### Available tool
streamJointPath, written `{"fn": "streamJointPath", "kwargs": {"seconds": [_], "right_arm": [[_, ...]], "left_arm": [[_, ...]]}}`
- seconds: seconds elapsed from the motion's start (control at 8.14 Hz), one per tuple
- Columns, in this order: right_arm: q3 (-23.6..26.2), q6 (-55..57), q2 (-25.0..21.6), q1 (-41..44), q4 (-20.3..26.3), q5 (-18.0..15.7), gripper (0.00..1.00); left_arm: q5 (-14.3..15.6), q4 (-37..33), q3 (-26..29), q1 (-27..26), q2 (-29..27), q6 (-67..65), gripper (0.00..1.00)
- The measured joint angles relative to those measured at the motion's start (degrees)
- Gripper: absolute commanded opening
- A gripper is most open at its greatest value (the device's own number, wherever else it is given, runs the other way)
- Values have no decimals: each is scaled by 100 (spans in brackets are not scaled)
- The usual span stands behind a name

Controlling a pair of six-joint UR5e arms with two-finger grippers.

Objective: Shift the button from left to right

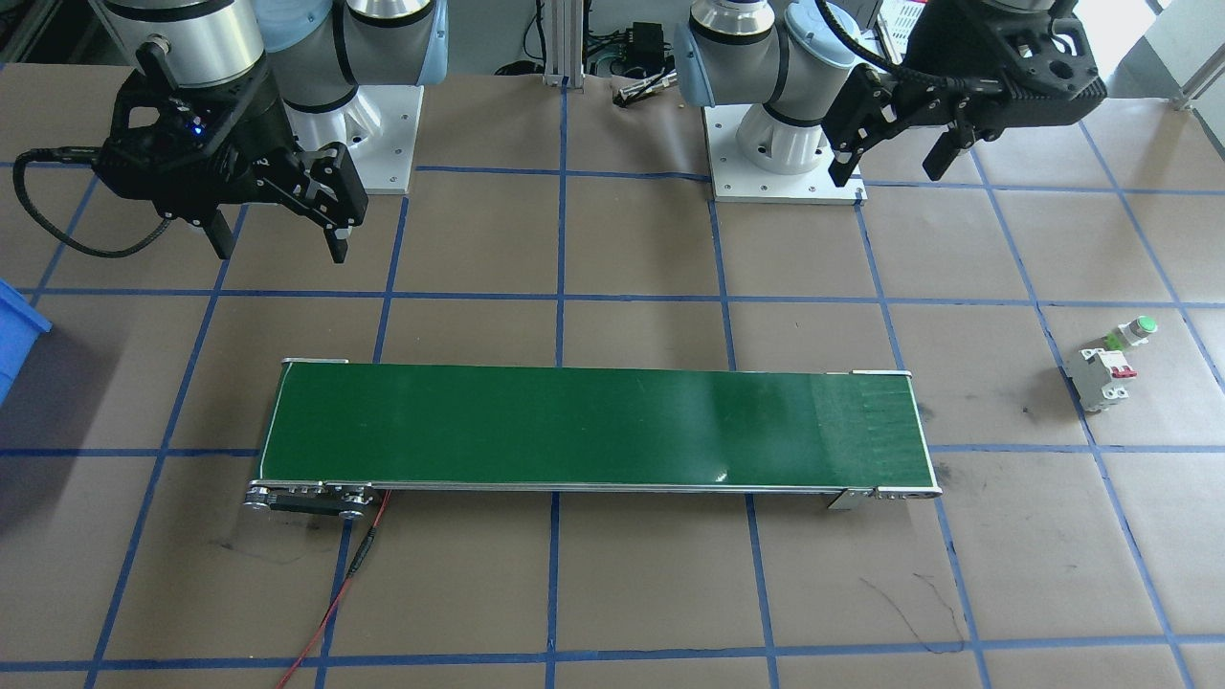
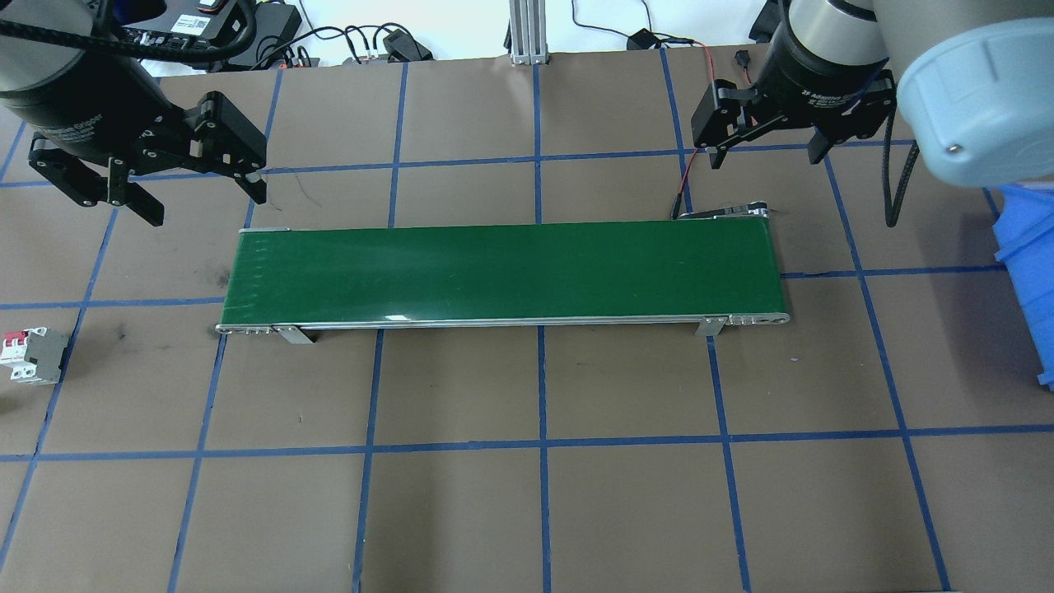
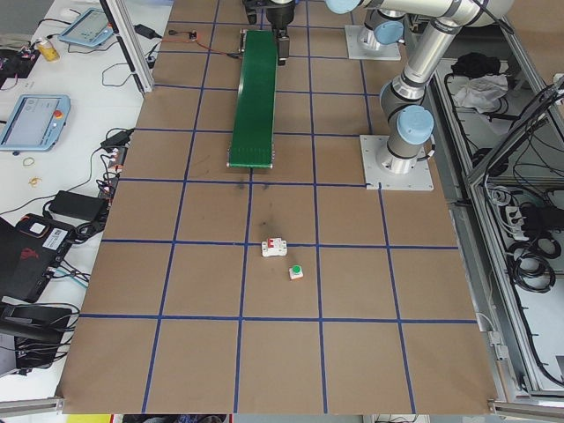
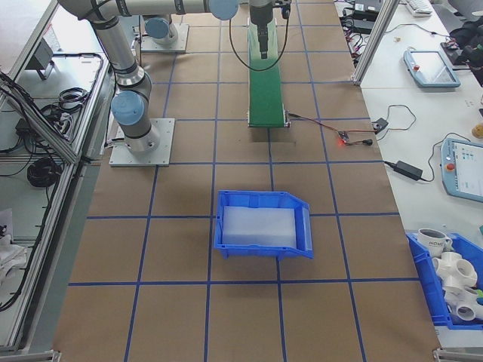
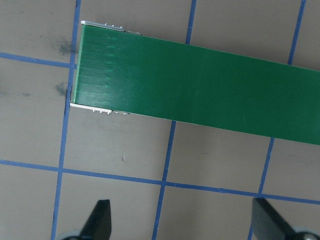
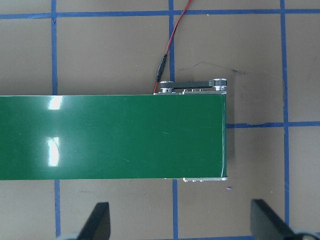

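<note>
The button, with a round green cap on a pale body, lies on the brown table at the robot's far left, touching or nearly touching a white breaker with red levers. The exterior left view shows the button standing beside that breaker. My left gripper hangs open and empty above the table behind the green conveyor belt's left end, well away from the button. My right gripper is open and empty behind the belt's other end. The overhead view shows only the breaker.
The belt's frame has a red wire running from its right end. A blue bin stands on the robot's right side, beyond the belt's end. Blue tape lines grid the brown table.
</note>
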Motion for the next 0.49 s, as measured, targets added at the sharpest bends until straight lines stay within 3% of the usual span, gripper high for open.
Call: {"fn": "streamJointPath", "kwargs": {"seconds": [0.25, 0.49], "right_arm": [[-13, -11, -4, 1, 17, 5, 100], [-17, 4, -13, 0, 153, -5, 100]], "left_arm": [[62, -48, 4, 579, 85, 117, 100], [288, -55, -16, 1496, 82, 873, 100]]}}
